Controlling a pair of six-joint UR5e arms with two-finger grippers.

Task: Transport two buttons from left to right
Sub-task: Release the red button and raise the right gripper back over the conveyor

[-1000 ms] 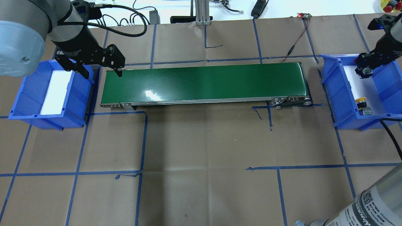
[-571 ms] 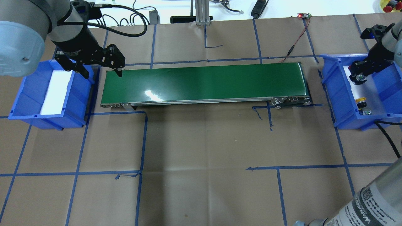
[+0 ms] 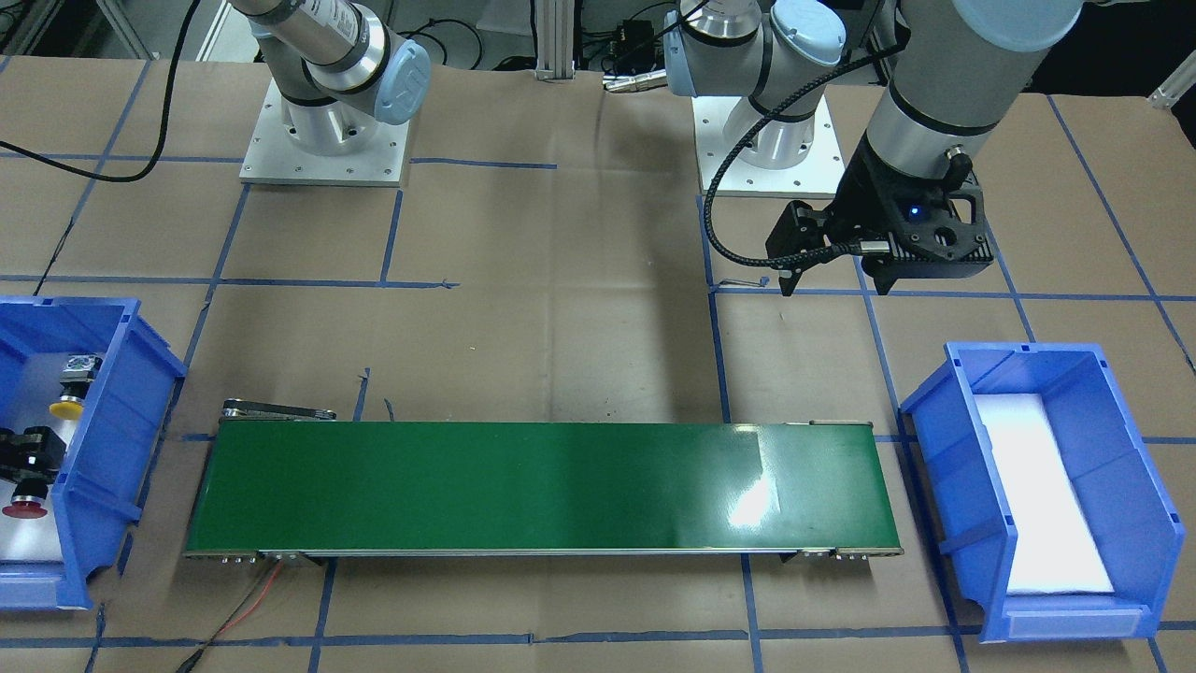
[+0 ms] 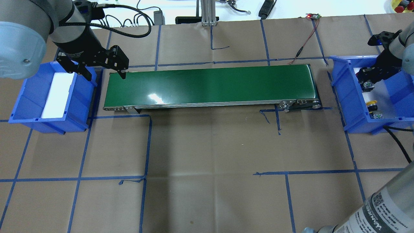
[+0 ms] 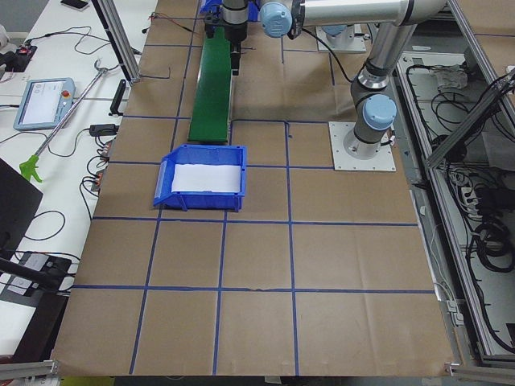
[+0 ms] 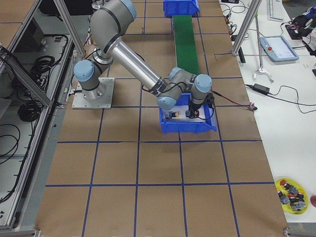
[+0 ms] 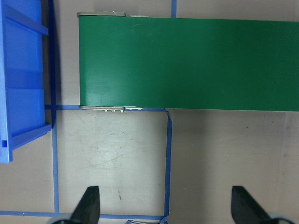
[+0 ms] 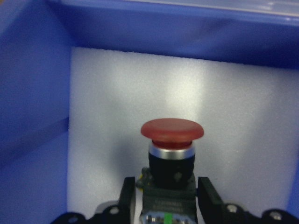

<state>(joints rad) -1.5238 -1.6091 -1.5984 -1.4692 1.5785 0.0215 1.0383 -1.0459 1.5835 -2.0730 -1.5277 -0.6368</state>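
Right gripper [image 8: 166, 196] clamps red button [image 8: 172, 135] by its base, low inside right bin [image 4: 343, 97], far of yellow button [image 4: 372, 104]; left gripper [image 7: 166, 205] hangs spread over belt's [image 4: 210, 84] left end; risk: release above foam [image 8: 233, 116] lets it topple or bounce.

My table [image 4: 207, 145] is covered in brown paper, marked into squares with blue tape. A long green conveyor belt [image 4: 210, 84] lies across it. The left bin [image 4: 27, 97] sits just off one end and the right bin [image 4: 346, 94] just off the other. A thin red wire [image 4: 301, 50] runs from behind the belt's right end.
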